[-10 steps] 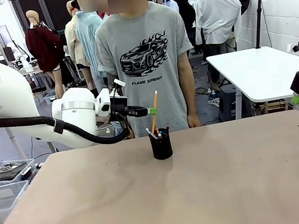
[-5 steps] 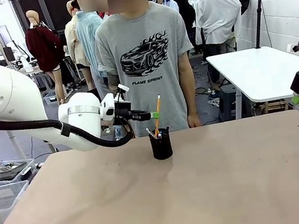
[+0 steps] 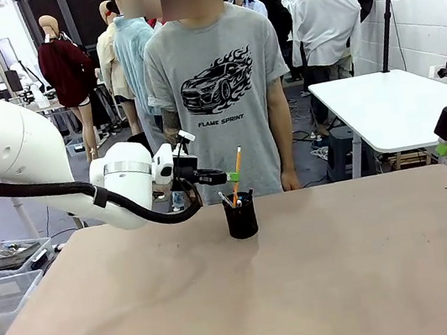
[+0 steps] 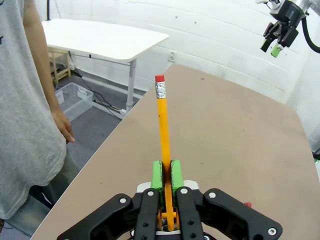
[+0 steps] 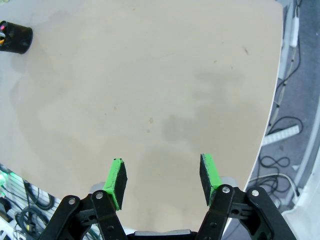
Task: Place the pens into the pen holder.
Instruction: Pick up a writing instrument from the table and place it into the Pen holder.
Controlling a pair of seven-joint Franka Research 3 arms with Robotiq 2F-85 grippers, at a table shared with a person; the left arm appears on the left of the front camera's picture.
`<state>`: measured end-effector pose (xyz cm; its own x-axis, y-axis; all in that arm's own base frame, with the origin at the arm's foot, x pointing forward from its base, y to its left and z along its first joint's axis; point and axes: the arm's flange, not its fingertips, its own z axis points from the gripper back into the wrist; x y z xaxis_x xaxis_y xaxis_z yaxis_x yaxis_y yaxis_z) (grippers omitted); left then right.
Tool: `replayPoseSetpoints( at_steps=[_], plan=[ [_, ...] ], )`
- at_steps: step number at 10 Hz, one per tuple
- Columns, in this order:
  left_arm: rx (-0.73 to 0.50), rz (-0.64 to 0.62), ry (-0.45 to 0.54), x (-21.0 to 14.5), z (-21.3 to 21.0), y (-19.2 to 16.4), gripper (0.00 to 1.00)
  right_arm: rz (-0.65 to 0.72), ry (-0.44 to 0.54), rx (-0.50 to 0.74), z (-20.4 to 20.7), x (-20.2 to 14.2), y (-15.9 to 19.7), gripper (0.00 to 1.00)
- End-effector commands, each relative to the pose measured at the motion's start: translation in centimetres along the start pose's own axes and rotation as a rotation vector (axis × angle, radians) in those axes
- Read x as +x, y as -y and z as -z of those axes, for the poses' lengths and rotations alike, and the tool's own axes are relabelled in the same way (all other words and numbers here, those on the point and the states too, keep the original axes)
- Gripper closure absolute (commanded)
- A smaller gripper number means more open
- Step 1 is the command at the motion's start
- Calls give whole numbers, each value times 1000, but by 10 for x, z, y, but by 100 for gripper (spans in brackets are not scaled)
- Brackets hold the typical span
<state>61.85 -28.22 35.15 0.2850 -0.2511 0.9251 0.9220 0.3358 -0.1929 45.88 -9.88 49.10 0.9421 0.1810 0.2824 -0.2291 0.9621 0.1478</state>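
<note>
Gripping: our left pincer (image 3: pixel 233 176) clamps the pencil (image 3: pixel 236 174), tip in the holder (image 3: pixel 241 215).
Right pincer (image 5: pixel 162 177): ours, open above the desk (image 5: pixel 150 90).

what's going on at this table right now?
The left gripper is shut on a yellow-orange pencil, holding it tilted with its lower end in the black pen holder at the table's far middle. Other pens already stand in the holder. The right gripper is open above bare table. A person stands at the far side.
</note>
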Motion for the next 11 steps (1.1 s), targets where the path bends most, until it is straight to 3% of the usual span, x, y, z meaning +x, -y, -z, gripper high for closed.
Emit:
replayPoseSetpoints(
  at_steps=[1, 2, 6, 8, 9, 11],
  plan=[
    [2, 11, -13, 2, 1, -2, 67, 0, -1, -5, 1, -2, -1, 26],
    [2, 7, -7, 3, -1, -2, 47, 0, -1, -5, 1, -2, -1, 26],
    [9, 27, 14, 16, -23, 3, 47, 0, -1, -5, 1, -2, -1, 26],
    [31, 29, -32, 36, -49, 2, 47, 0, -1, -5, 1, -2, -1, 26],
    [37, 11, -140, 50, -71, -2, 47, 0, -1, -5, 1, -2, -1, 26],
    [175, -66, -399, 73, -138, -5, 47, 0, -1, -5, 1, -2, -1, 26]
  ],
)
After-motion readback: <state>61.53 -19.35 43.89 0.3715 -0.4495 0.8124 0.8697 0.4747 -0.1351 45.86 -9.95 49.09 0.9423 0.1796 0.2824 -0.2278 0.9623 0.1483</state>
